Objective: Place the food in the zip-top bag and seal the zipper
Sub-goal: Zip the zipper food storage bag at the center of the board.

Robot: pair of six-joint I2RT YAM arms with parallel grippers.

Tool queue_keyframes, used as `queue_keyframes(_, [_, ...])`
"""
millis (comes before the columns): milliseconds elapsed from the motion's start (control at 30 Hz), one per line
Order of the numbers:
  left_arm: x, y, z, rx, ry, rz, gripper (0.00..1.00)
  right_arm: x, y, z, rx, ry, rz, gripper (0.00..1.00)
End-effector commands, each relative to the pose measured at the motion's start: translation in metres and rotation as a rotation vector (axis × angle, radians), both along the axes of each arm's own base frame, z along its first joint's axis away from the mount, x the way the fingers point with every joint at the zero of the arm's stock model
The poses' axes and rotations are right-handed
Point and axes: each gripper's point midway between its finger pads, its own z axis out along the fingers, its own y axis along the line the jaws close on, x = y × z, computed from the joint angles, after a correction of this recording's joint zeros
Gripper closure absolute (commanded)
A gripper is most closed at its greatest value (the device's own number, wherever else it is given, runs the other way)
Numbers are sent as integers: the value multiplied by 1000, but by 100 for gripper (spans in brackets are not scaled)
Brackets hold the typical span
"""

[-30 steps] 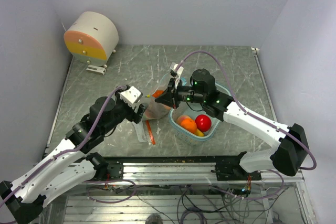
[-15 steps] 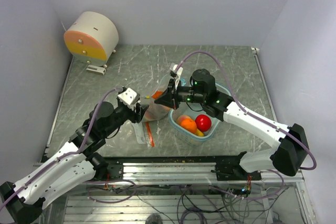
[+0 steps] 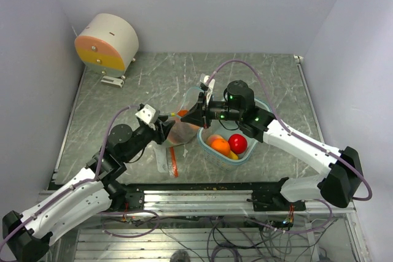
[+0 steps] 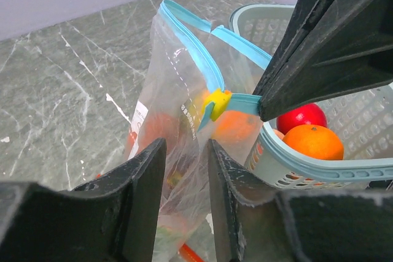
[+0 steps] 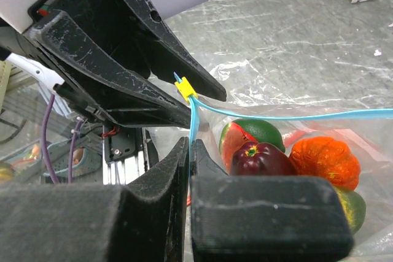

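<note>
The zip-top bag (image 4: pixel 178 90) stands upright near the middle of the table (image 3: pixel 153 78), mouth up. Its blue zipper strip (image 4: pixel 190 35) is parted along most of its length, and the yellow slider (image 4: pixel 216 103) sits at the end nearest the left gripper. Through the clear film show a maroon apple (image 5: pixel 261 157), an orange pumpkin-like piece (image 5: pixel 325 161) and a red-and-green piece (image 5: pixel 242 134). More of the food lies in the pale teal tub (image 4: pixel 319 167) just beside the bag on its right: a red fruit (image 4: pixel 301 116), an orange (image 4: pixel 313 141) and, in the top view, a yellow piece (image 3: pixel 234 156)

The right gripper (image 5: pixel 191 147) pinches the zipper strip just beyond the slider, its fingers pressed together on it, with its wrist above the tub's far rim. The left gripper (image 4: pixel 186 148) faces it from the bag's other side. Its fingers (image 4: pixel 141 200) stand a narrow gap apart with bag film showing between them, and whether they clamp the film cannot be told. The two grippers meet nose to nose at the bag's top, leaving little room there

Bare marbled table stretches behind the bag toward the back wall. A round drum (image 3: pixel 107 41) with an orange-and-yellow face sits in the far left corner, well apart. The metal rail (image 3: pixel 196 194) bounds the near edge, close to the tub
</note>
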Motion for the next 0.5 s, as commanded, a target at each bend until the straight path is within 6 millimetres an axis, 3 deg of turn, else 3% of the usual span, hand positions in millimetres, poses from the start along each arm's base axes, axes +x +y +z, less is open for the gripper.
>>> queue_keyframes(0, [1, -4, 22, -124, -71, -1, 56, -6, -3, 18, 51, -38, 23, 100])
queue_keyframes(67, [1, -2, 23, -155, -86, 6, 60, -6, -3, 16, 48, -36, 21, 100])
queue_keyframes(167, [0, -3, 21, -174, -92, 3, 80, -5, -3, 13, 40, -32, 17, 100])
queue_keyframes(233, [-1, -5, 20, -172, -89, -10, 84, -4, -2, 11, 36, -29, 16, 100])
queue_keyframes(300, [-3, -10, 21, -163, -98, -39, 82, -3, -1, 9, 34, -25, 15, 100])
queue_keyframes(400, [-3, -14, 25, -167, -112, -61, 67, -3, 0, 7, 32, -18, 23, 100])
queue_keyframes(467, [-2, -16, 29, -172, -130, -65, 62, -4, 1, 8, 34, -18, 27, 100])
